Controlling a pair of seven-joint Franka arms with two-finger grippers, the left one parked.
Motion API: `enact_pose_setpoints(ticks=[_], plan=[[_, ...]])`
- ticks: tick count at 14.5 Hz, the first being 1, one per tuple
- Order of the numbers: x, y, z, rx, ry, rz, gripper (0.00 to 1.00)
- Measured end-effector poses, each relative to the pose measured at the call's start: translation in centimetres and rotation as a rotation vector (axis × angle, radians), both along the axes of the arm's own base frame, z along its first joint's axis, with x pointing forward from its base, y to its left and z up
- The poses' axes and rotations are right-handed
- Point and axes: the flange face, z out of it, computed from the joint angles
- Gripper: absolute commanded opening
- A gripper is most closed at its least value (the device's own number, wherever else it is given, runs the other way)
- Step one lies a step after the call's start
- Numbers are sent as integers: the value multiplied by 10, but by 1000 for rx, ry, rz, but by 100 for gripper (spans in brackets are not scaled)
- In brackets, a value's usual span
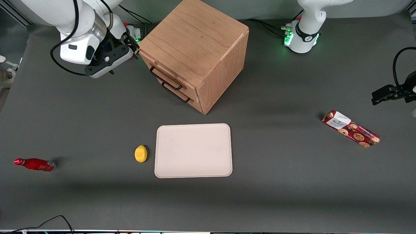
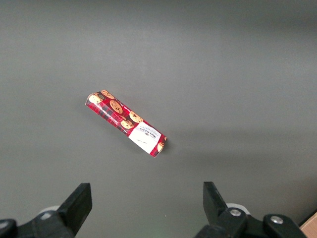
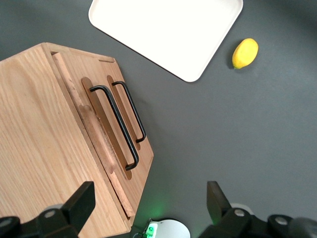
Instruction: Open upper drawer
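I have the end effector (image 1: 112, 63) hovering with its fingers (image 3: 79, 201) spread apart, above the desk (image 1: 97, 130) just beside the light oak cube cabinet (image 1: 195, 48). The shut upper drawer with its thin black bar handle (image 3: 115, 126) sits above the lower drawer (image 3: 130, 111), untouched.

The cookie packet (image 1: 350, 128) carries a white label, its print too small to read

Lemon (image 1: 140, 153) beside tray (image 1: 193, 150); bottle (image 1: 35, 164), biscuits (image 1: 350, 128).
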Motion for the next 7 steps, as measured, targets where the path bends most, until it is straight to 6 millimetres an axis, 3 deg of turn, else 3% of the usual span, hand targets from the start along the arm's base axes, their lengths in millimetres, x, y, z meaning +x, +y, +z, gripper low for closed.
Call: enact_pose_setpoints(ticks=[2,7], plan=[[6,5,-15,17,45,1,100],[32,15,-75,82,184,27,100]])
